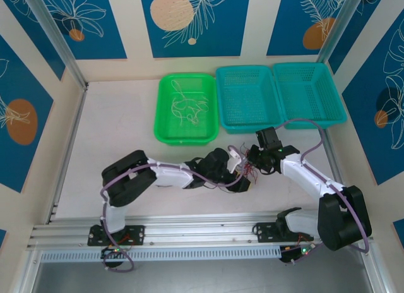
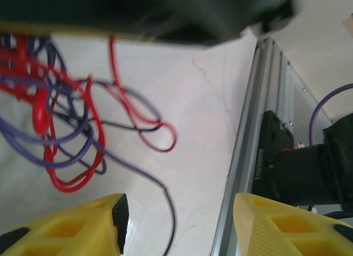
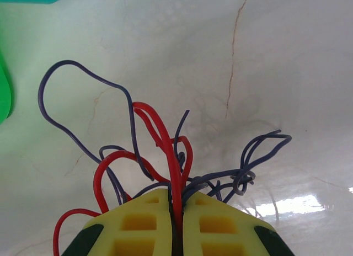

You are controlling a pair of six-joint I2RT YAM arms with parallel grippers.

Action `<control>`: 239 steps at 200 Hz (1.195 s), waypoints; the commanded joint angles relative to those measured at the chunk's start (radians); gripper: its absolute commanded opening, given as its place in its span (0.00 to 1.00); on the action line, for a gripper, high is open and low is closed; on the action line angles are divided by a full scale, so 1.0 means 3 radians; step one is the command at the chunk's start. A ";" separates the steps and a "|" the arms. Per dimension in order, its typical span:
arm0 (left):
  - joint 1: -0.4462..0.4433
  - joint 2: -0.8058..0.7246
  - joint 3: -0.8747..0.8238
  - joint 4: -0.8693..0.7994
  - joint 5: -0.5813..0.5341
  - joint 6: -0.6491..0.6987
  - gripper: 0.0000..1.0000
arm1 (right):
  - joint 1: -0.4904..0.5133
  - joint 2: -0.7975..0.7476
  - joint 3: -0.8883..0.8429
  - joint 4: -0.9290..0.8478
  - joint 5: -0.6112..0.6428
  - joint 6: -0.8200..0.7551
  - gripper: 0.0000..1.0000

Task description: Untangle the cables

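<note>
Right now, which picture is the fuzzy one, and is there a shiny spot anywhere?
Left wrist view: the fuzziest, with the cables smeared at the left and a dark shape along the top that is just a blur. Right wrist view: sharp, with a bright white shine on the table at the lower right. Top external view: even light, no glare.

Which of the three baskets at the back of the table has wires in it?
The green basket, leftmost of the three: white wires lie tangled on its floor. The two teal baskets to its right show bare mesh floors.
</note>
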 commanded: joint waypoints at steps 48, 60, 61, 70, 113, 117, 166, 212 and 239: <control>0.0034 0.0283 0.0138 0.0385 0.0297 -0.0294 0.14 | -0.0105 -0.0040 0.0111 -0.0126 -0.0012 0.0150 0.08; 0.0065 0.0225 0.0080 0.0461 0.0315 -0.0326 0.02 | -0.0165 -0.0055 0.0070 -0.0127 0.0002 0.0220 0.09; 0.0069 0.0221 0.0074 0.0468 0.0315 -0.0333 0.00 | -0.0168 -0.0056 0.0067 -0.0122 0.0004 0.0226 0.09; 0.0112 0.0161 0.0005 0.0543 0.0329 -0.0390 0.00 | -0.0214 -0.0079 0.0014 -0.0108 0.0020 0.0279 0.10; 0.0390 -0.0392 -0.0489 0.0767 0.0337 -0.0540 0.00 | -0.0658 -0.0177 -0.0323 0.0044 -0.0103 0.0477 0.14; 0.0423 -0.0460 -0.0538 0.0753 0.0330 -0.0536 0.00 | -0.0707 -0.0175 -0.0354 0.0060 -0.0134 0.0493 0.14; 0.0935 -0.1526 -0.1066 0.0368 0.0126 -0.0413 0.00 | -0.1436 -0.0215 -0.0688 0.0171 -0.0494 0.0669 0.22; 0.0918 -0.1702 -0.0857 -0.0153 0.0403 0.0113 0.06 | -0.1328 -0.0301 -0.0691 0.0459 -0.0898 0.0520 0.10; 0.0555 -0.1249 -0.0488 -0.0156 0.0559 0.0305 0.40 | -0.1137 -0.0269 -0.0571 0.0363 -0.0769 0.0559 0.10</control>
